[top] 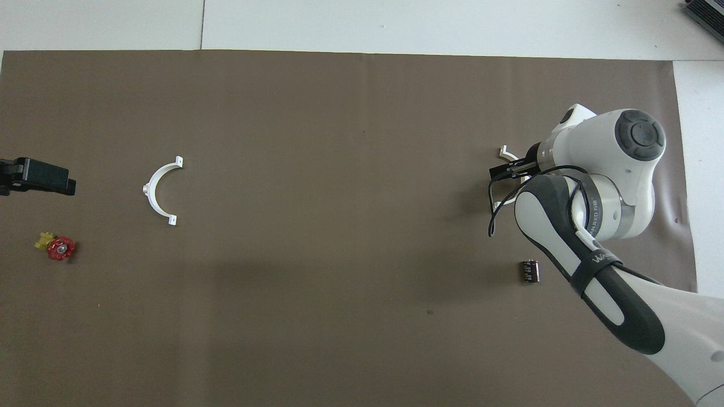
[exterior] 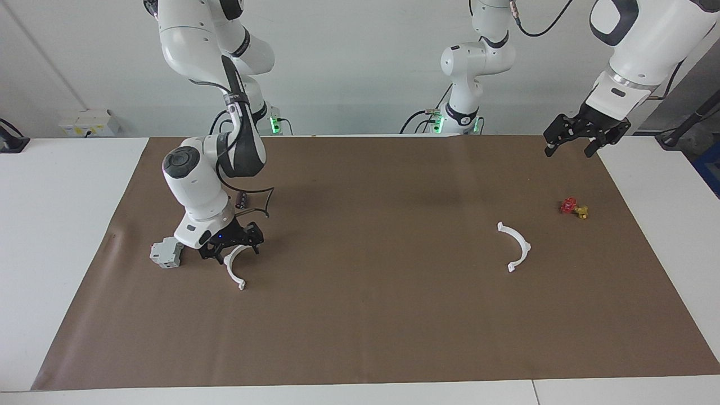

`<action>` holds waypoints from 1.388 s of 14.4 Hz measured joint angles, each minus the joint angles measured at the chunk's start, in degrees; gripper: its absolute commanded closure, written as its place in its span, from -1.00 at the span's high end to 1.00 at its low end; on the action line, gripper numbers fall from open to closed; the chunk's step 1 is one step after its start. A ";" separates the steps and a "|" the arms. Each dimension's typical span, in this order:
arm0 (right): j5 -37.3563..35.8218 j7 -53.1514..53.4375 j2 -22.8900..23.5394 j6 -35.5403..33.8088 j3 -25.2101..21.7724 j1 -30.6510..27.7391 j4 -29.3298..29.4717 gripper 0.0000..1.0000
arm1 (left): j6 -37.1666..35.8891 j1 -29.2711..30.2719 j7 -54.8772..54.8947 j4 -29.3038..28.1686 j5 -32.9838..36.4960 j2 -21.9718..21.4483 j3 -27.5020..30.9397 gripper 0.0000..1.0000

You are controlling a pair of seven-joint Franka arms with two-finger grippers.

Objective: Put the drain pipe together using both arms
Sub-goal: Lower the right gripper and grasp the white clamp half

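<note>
Two white half-ring arcs of the drain pipe lie apart on the brown mat. One arc (exterior: pixel 236 273) (top: pixel 505 152) lies toward the right arm's end, mostly covered by the arm in the overhead view. My right gripper (exterior: pixel 232 252) (top: pixel 512 169) is low over this arc's nearer part, open, with a finger on either side of it. The other arc (exterior: pixel 518 246) (top: pixel 158 191) lies free toward the left arm's end. My left gripper (exterior: pixel 569 145) (top: pixel 34 176) is open and empty, held high over the mat's left side, waiting.
A grey-white blocky box (exterior: pixel 166 252) stands beside the right gripper, toward the mat's edge. A small black cylinder (exterior: pixel 242 199) (top: pixel 529 271) lies nearer to the robots than the covered arc. A red and yellow valve (exterior: pixel 574 208) (top: pixel 56 247) lies near the left gripper.
</note>
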 measured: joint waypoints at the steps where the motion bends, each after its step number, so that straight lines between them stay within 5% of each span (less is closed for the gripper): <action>1: 0.00 -1.02 0.00 0.03 -0.07 -0.09 -0.14 1.00 | 0.00 0.00 0.00 0.00 0.00 0.00 0.00 1.00; 10: 0.00 -3.38 2.34 9.84 -0.10 -0.28 -4.33 1.00 | 0.00 0.00 0.00 0.00 0.00 0.00 0.00 1.00; 20: 0.09 -5.18 2.27 10.52 -0.15 -2.32 -5.73 1.00 | 0.00 0.00 0.00 0.00 0.00 0.00 0.00 1.00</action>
